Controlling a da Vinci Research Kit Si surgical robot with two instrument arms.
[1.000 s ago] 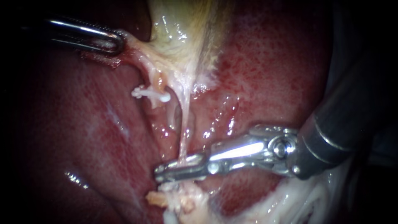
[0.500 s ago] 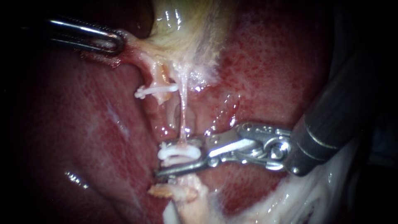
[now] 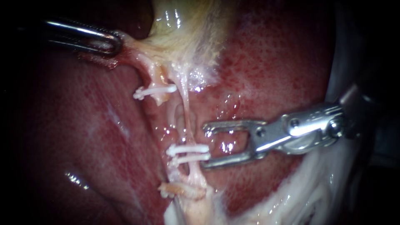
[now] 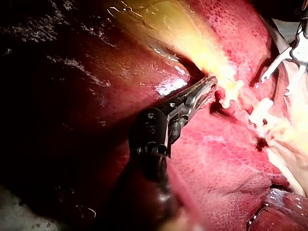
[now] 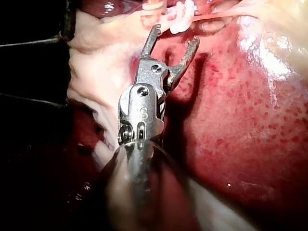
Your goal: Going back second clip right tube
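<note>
On right tube — two clips | left tube — one clip | right tool agape

Three close views — right tube shared

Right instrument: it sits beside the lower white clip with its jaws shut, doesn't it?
Not quite. The right instrument does sit beside the lower white clip on the tube, but its jaws are open, not shut. The endoscope view shows a clear gap between them with nothing gripped.
</note>
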